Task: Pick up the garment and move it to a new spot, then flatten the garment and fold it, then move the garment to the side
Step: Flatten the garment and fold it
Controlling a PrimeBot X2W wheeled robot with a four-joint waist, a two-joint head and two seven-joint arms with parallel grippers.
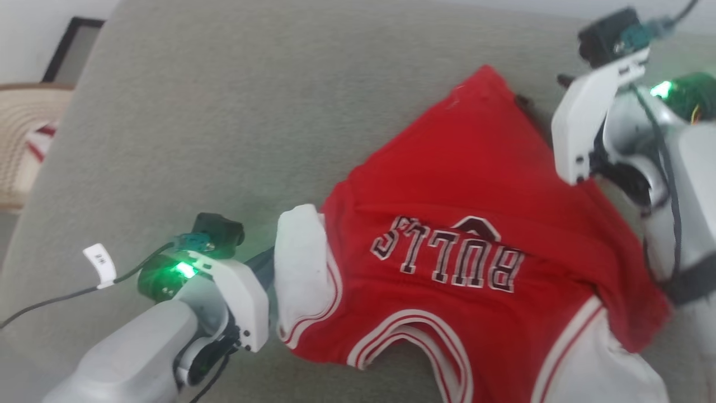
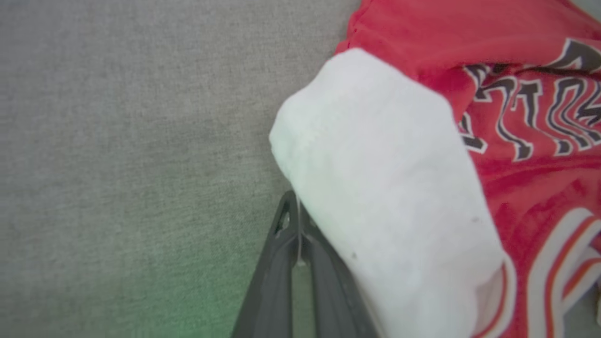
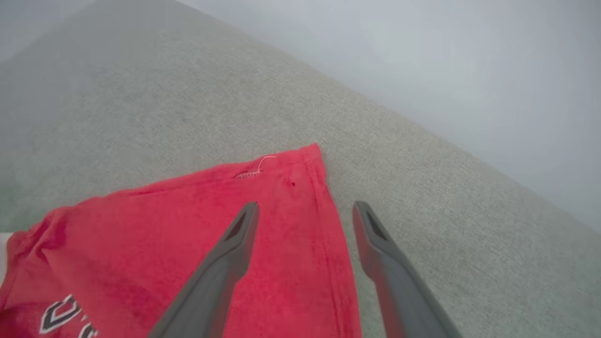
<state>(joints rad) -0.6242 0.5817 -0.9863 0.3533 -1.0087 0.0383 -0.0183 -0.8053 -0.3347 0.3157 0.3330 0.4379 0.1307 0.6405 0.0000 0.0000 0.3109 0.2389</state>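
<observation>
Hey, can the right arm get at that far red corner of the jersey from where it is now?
Probably yes. The right pincer is open over the garment's side hem. The red corner lies just past its tips on the grey cushion, with nothing in between.

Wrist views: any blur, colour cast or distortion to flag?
Left wrist view: shirt lettering looks wavy, green cast on the cushion beside the left hand. Right wrist view: background past the cushion hazy and washed out, right hand soft-edged, shirt hem sharp.
</observation>
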